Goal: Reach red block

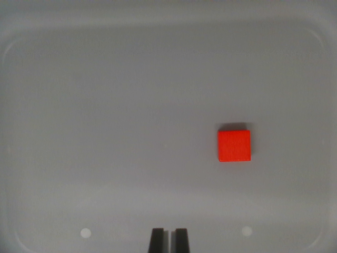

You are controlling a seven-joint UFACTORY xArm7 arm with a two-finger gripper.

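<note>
A red block (pixel 235 145), square from above, lies flat on the floor of a grey tray, right of the picture's middle. My gripper (pixel 169 240) shows only as two dark fingertips at the bottom edge. They stand fully open with a gap between them and hold nothing. The block is up and toward the wrist view's right of the fingertips, well apart from them.
The grey tray (pixel 16 47) fills the view, its rounded rim running along the top, left and right edges. Two pale round marks (pixel 85 233) sit on the floor near the bottom, one on each side of the fingertips.
</note>
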